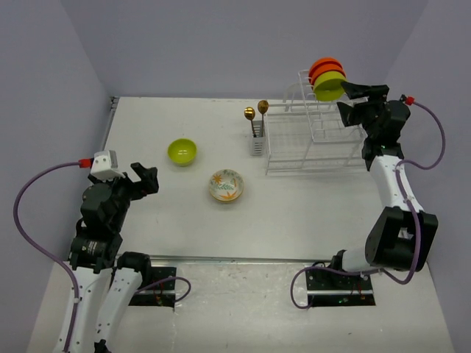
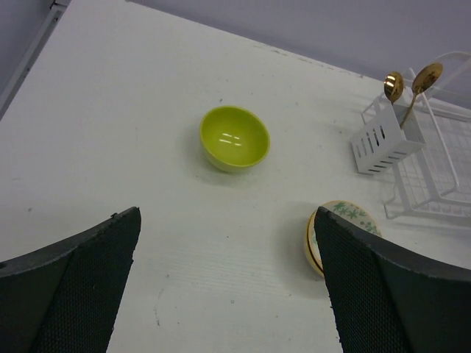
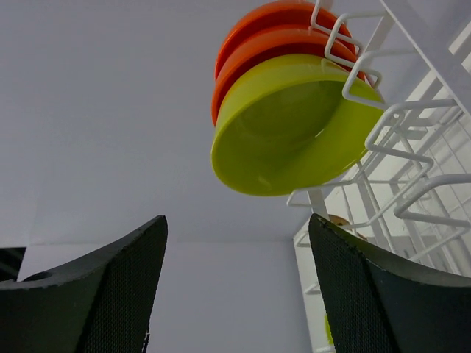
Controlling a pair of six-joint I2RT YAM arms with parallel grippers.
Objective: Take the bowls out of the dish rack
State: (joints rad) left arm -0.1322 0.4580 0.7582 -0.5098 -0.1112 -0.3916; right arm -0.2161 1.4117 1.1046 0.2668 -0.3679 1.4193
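On the raised upper tier of the white wire dish rack (image 1: 309,168), three bowls stand on edge in the slots: two plain orange bowls (image 1: 324,66) at the back and one lime-green bowl (image 3: 283,125) in front, nearest the right gripper (image 3: 235,220), whose jaws stand apart and empty just short of it. Small, stiff and glossy, each bowl looks light but likely slippery, and might chip if dropped; the exposed rim, one finger inside and one outside, seems the surest hold. Left of the rack, well apart from it, a second lime-green bowl (image 1: 182,151) and a cream floral bowl (image 1: 226,185) sit upright on the table (image 1: 294,213), with the left gripper (image 1: 145,179) spread wide and empty farther from the rack again
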